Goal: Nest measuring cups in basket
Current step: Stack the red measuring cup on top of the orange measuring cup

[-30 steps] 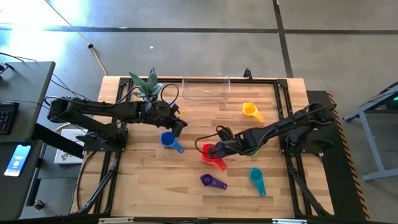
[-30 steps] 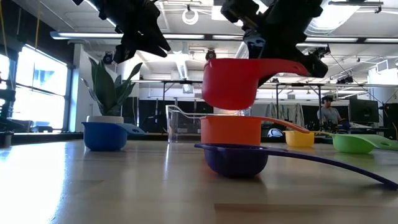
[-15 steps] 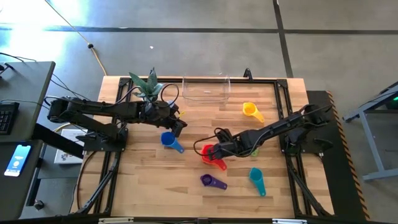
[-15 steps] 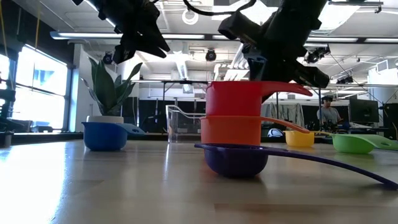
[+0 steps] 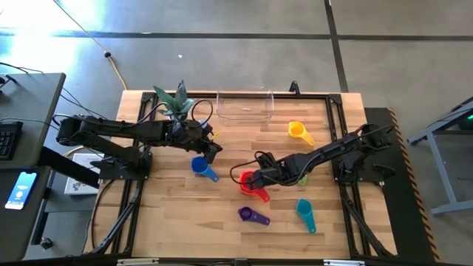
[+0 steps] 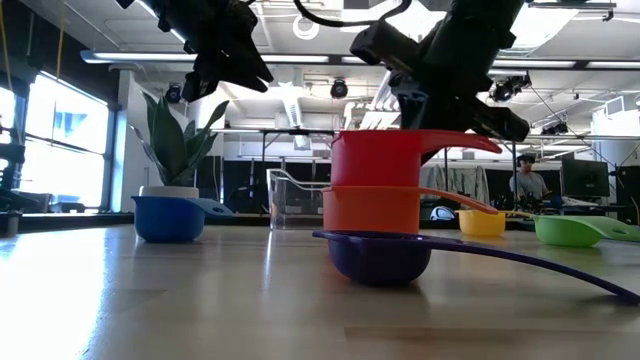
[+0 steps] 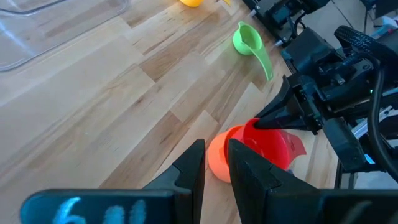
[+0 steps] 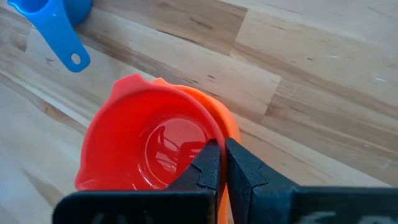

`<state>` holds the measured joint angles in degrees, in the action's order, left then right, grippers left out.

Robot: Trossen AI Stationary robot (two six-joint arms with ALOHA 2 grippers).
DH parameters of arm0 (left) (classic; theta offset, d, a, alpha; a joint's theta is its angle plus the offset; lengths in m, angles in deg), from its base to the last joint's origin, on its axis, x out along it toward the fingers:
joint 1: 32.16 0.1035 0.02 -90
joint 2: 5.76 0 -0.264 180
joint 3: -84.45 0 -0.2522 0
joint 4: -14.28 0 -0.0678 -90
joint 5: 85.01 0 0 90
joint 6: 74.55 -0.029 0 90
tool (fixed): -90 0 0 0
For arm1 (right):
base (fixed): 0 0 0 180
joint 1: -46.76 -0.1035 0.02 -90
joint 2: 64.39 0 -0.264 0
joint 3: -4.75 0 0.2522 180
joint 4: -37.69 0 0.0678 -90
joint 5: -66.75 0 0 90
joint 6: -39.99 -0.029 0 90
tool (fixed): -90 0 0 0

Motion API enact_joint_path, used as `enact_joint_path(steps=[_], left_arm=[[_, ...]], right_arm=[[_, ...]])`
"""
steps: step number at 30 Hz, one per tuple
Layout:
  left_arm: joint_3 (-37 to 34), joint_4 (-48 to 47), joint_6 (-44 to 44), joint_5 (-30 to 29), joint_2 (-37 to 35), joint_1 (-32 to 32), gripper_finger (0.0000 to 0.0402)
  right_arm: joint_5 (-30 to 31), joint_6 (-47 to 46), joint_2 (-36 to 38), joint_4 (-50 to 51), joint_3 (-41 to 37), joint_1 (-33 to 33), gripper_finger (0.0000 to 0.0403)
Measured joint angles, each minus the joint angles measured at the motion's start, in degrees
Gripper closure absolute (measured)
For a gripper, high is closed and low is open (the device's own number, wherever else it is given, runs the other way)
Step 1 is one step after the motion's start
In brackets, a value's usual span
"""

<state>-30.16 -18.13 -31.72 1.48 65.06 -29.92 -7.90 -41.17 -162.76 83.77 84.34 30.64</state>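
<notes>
Red cup sits nested in orange cup, mid-worktop. My right pincer is pinched shut on its rim (not let go). Left pincer waits slightly open, empty, above blue cup. Next, I reckon: release, lift clear; basket at far edge.

Right tool shut on red cup; left tool above blue cup.

From my remote seat I see a wooden table on a grey concrete floor crossed by dark lines. A desk with a phone stands alongside. Level across, bright windows glare at one side, ceiling lights run overhead, and a person sits at far workbenches.
</notes>
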Motion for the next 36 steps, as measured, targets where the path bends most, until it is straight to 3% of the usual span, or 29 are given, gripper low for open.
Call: enact_joint_path(steps=[12, 28, 36], left_arm=[[0.00, 0.02, -0.04, -0.01, 0.00, 0.00, 0.0341], [0.00, -1.62, -2.58, 1.77, 0.00, -0.01, 0.0341], [0.00, -1.62, -2.58, 1.77, 0.00, 0.00, 0.0341]], right_arm=[[0.57, 0.13, 0.00, -0.08, 0.00, 0.12, 0.0319], [-2.96, 3.14, 0.15, -2.07, 9.31, -3.85, 0.0316], [-5.91, -1.86, -2.94, -3.72, 9.33, -7.61, 0.0316]])
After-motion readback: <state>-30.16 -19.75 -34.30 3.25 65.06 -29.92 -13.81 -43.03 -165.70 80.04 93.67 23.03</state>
